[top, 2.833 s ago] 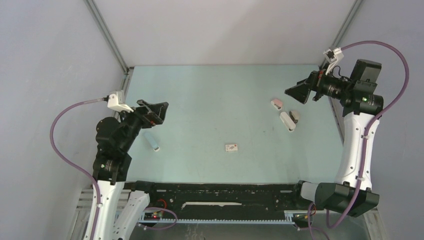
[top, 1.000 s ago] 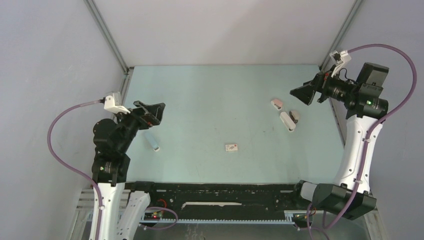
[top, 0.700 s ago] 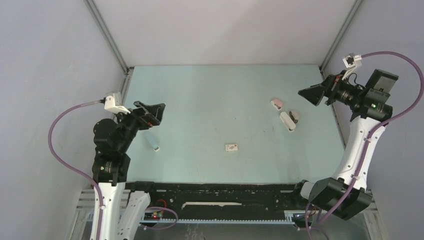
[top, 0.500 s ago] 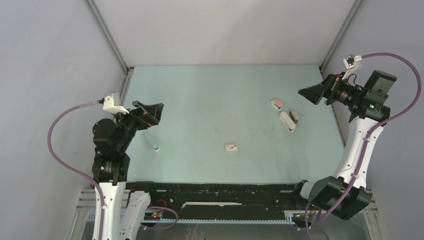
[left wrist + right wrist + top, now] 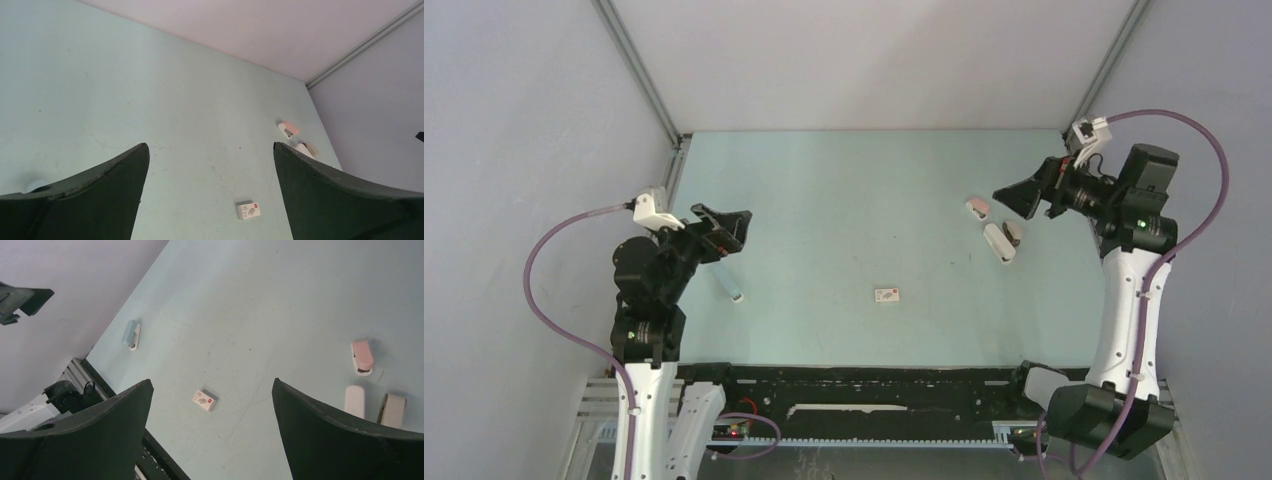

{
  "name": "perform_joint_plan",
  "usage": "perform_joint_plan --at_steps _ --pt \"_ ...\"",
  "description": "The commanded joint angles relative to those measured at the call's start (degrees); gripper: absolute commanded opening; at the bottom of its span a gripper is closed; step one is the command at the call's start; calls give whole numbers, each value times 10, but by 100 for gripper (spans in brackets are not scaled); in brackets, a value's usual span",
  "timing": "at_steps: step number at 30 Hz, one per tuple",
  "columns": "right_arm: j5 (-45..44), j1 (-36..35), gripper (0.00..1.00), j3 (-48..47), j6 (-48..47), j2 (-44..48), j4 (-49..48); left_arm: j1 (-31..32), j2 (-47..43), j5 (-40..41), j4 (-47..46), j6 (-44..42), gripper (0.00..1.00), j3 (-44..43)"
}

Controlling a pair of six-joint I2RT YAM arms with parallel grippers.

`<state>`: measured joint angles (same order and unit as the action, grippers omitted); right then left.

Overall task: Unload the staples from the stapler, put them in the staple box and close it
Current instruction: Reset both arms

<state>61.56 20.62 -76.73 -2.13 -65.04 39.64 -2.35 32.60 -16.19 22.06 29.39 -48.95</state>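
Observation:
The white stapler (image 5: pixel 998 242) lies flat at the right of the table. It also shows in the right wrist view (image 5: pixel 355 401) and, small, in the left wrist view (image 5: pixel 303 149). No staples are visible. My right gripper (image 5: pixel 1016 196) is open and empty, raised in the air just behind and above the stapler; its jaws stand wide apart in the right wrist view (image 5: pixel 210 432). My left gripper (image 5: pixel 730 228) is open and empty, raised at the left of the table, far from the stapler; it shows wide apart in the left wrist view (image 5: pixel 210 192).
A pink stapler (image 5: pixel 976 207) lies behind the white one, and a beige block (image 5: pixel 1016 232) lies beside it on the right. A small printed box (image 5: pixel 887 295) lies mid-table. A pale blue stapler (image 5: pixel 733 283) lies under my left gripper. Frame posts stand at the back corners.
My right arm swung out to the right, then returned left, so its gripper is over the staplers again. The left arm barely moved. Nothing on the table moved.

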Motion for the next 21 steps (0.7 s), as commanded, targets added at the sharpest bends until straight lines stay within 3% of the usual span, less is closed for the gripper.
perform_joint_plan --at_steps 1,13,21 --pt "-56 -38 100 16 7 26 -1 -7 -4 20 21 -28 100 8" --pt "-217 -83 100 49 23 60 -16 -8 -6 59 56 -58 100 8" --pt "-221 -76 100 46 23 60 -27 -8 -11 101 91 -74 100 2"
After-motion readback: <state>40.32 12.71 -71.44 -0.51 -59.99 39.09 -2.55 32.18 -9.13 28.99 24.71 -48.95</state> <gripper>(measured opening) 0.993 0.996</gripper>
